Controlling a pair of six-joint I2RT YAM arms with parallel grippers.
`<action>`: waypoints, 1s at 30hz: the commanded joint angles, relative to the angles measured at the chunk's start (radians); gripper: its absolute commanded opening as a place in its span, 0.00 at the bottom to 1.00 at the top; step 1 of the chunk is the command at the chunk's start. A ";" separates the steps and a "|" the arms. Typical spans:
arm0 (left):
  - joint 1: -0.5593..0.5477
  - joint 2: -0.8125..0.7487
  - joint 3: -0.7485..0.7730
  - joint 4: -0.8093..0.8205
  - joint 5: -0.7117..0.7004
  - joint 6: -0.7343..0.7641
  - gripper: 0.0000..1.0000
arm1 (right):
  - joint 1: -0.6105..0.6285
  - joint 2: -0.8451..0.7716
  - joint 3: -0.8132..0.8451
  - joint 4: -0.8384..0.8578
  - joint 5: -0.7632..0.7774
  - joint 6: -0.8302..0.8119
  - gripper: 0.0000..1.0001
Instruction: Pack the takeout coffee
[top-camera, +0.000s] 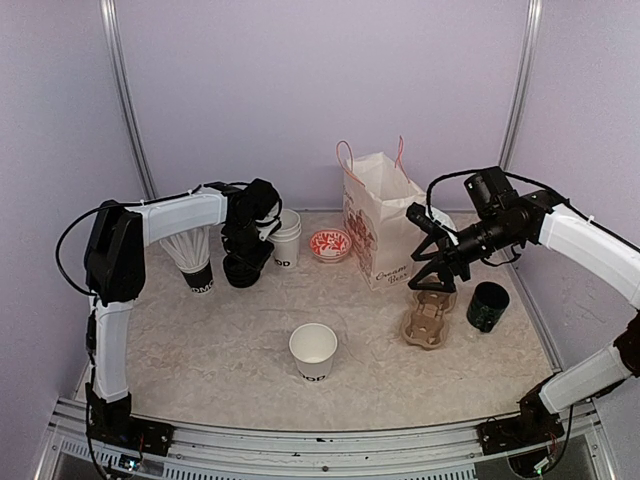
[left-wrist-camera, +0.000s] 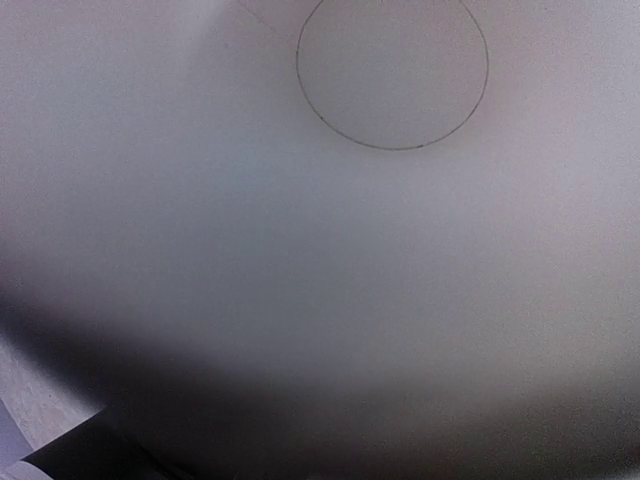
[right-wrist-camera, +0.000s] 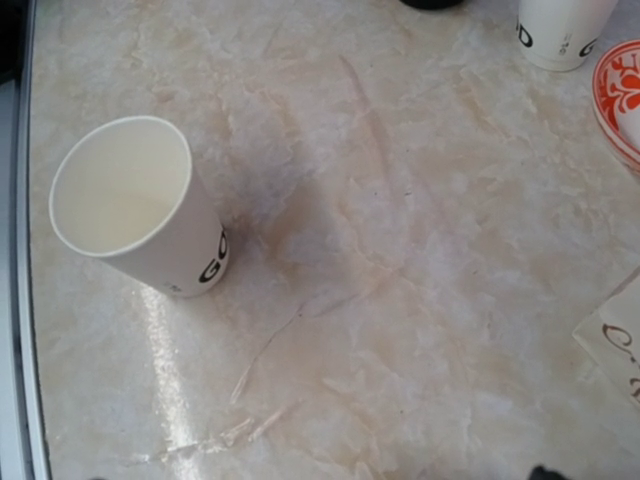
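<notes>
White paper cups with black lettering stand open-topped on the table: one in the middle (top-camera: 313, 350) (right-wrist-camera: 135, 205), a stack at the back (top-camera: 286, 240) (right-wrist-camera: 563, 30). My left gripper (top-camera: 256, 240) hangs right against the back stack's left side, above a black round thing (top-camera: 243, 272). The left wrist view is filled by a blurred white surface (left-wrist-camera: 320, 250) with a thin circle on it, and the fingers do not show there. My right gripper (top-camera: 434, 278) hovers over the cardboard cup carrier (top-camera: 428, 320), fingers spread with nothing between them.
A white paper bag (top-camera: 385, 225) (right-wrist-camera: 615, 345) stands open at the back, a red patterned bowl (top-camera: 330, 243) (right-wrist-camera: 622, 100) to its left. A black pot (top-camera: 487, 305) sits right of the carrier. A cup of white straws (top-camera: 195, 262) stands at the left.
</notes>
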 joint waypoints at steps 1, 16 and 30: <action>0.011 0.016 0.005 -0.008 -0.017 -0.002 0.34 | -0.011 -0.010 -0.009 0.010 -0.013 -0.003 0.89; -0.011 -0.158 -0.163 0.084 -0.062 0.044 0.37 | -0.011 0.000 -0.006 0.008 -0.019 -0.002 0.89; -0.004 -0.085 -0.137 0.087 -0.008 0.074 0.32 | -0.009 -0.007 -0.009 0.002 -0.014 0.000 0.89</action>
